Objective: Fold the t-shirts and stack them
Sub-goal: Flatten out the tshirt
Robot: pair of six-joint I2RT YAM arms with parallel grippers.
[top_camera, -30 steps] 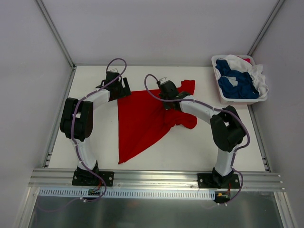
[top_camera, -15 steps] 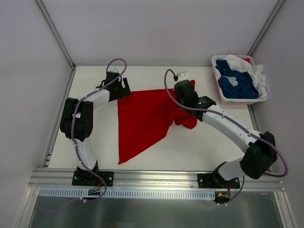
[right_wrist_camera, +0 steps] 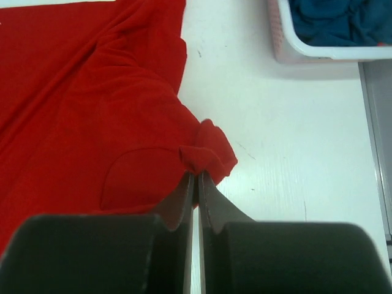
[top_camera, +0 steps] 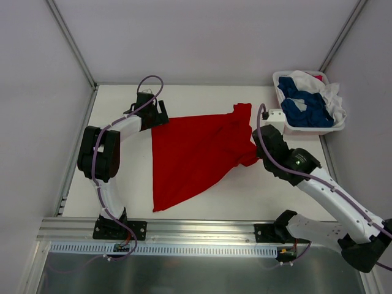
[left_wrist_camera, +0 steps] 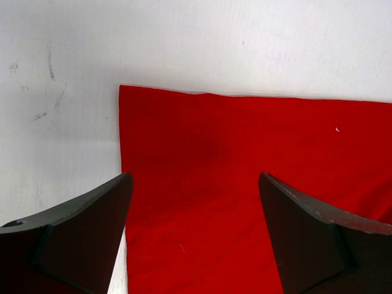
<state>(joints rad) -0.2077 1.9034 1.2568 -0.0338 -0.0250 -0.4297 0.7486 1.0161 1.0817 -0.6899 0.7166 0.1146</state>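
Observation:
A bright red t-shirt lies spread on the white table, its far left corner under my left gripper. In the left wrist view that gripper stands open just above the cloth's corner, with nothing between its fingers. My right gripper is shut on a bunched fold at the red shirt's right edge; the right wrist view shows the gripper pinching that fold. Dark blue t-shirts and a white one lie heaped in the basket.
The white plastic basket stands at the table's far right corner, close behind my right wrist; it also shows in the right wrist view. Metal frame rails run along the table's sides and near edge.
My right arm has swung right and toward the near side with the pinched fold, drawing the red shirt's right edge out and spreading the cloth wider. The left arm has not moved.

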